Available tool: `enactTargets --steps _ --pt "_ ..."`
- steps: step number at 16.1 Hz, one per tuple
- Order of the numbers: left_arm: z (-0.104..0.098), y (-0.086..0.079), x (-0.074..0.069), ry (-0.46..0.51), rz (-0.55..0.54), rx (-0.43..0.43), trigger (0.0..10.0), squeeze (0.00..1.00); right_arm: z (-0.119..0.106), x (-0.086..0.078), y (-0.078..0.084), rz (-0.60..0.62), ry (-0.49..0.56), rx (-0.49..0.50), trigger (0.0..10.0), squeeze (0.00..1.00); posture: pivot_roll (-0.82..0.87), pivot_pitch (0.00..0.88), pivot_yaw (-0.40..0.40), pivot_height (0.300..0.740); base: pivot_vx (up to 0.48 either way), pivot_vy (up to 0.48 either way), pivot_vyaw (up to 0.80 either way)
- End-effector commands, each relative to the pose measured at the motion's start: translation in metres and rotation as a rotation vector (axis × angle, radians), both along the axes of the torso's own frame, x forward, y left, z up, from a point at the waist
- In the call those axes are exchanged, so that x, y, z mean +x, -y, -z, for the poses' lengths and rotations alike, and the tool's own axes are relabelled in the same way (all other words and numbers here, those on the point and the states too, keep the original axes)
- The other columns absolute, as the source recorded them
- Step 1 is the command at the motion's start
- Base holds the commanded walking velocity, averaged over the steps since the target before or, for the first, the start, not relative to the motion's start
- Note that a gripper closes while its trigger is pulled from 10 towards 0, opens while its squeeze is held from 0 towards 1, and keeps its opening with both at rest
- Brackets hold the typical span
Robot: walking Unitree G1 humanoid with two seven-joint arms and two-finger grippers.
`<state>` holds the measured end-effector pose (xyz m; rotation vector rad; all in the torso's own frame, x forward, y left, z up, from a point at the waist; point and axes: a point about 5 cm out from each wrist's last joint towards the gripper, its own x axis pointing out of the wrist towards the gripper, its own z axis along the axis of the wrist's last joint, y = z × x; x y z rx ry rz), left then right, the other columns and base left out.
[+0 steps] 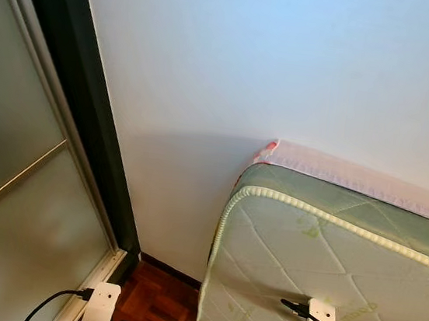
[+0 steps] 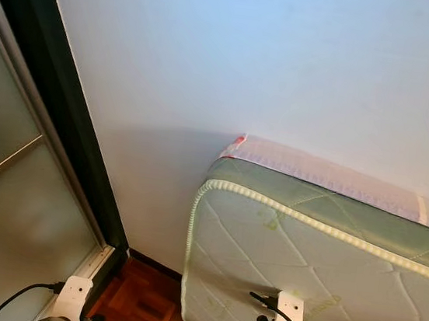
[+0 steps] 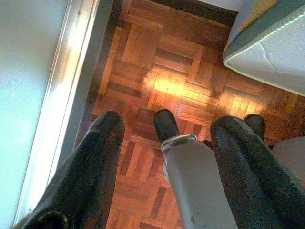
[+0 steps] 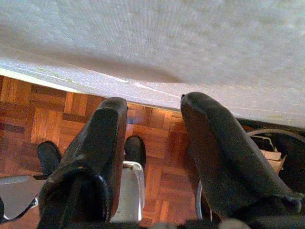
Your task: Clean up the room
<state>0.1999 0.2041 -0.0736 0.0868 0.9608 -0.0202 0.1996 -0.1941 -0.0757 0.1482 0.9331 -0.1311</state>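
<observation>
You face a plain white wall (image 1: 289, 60). A quilted green-edged mattress (image 1: 328, 253) leans against it, over reddish parquet floor (image 3: 162, 86).

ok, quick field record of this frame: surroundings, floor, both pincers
ahead: plain white wall
robot's left: frosted sliding door in a dark frame
robot's right: quilted mattress standing on edge, leaning at the wall
floor: wood parquet
left pincer: open, holding nothing, pointing down over the parquet near the door track
right pincer: open, holding nothing, hanging beside the mattress
</observation>
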Motion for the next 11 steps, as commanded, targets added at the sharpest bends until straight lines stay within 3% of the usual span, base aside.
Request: enactTargets --steps 1,11 --pt "0.0022 -0.0016 -0.0042 -0.02 -0.003 0.008 10.0 0.0 -0.0021 0.0033 0.0023 0.017 0.007 0.007 10.0 0.0 -0.09 0.0 -0.04 0.74 0.0 0.0 0.0" --pt "0.002 -0.0019 -0.0039 -0.021 0.008 0.014 10.0 0.0 -0.002 0.0032 0.0018 0.034 0.013 0.02 10.0 0.0 -0.09 0.0 -0.04 0.74 0.0 0.0 0.0"
